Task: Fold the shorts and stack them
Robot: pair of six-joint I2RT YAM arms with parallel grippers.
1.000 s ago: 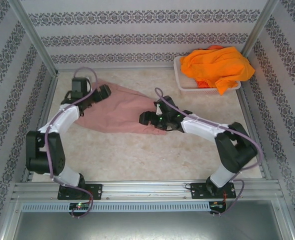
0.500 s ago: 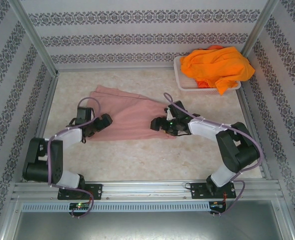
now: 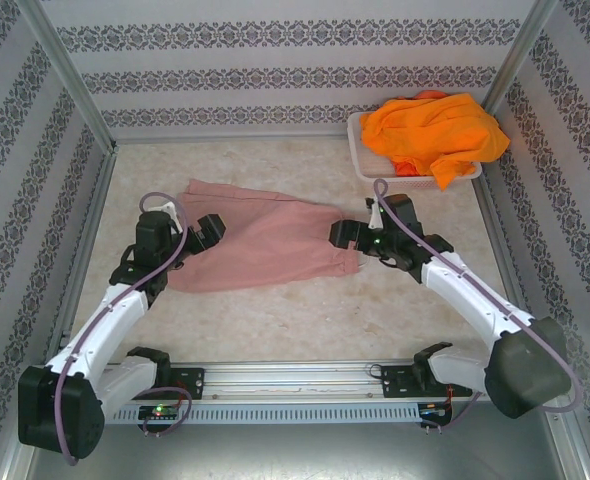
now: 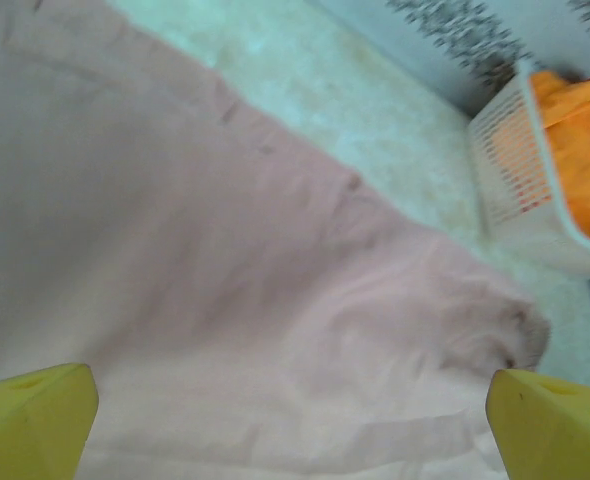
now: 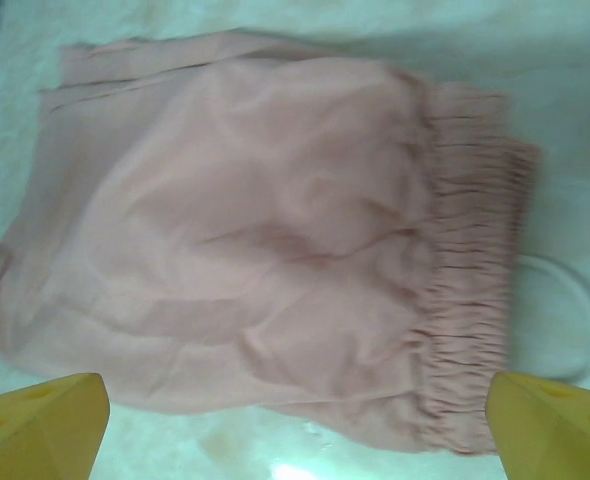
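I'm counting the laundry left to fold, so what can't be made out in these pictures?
Orange shorts: top view, heaped over each other, so their number is unclear.
White basket: top view, its inside hidden under that heap.
Pink shorts: top view, left end covered by the left tool; left wrist view blurred and cut off by its edges.

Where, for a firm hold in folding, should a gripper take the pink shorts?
Take the pink shorts by the gathered waistband, coming down from above over its outer edge: they lie flat, and that bunched elastic looks thickest to pinch.
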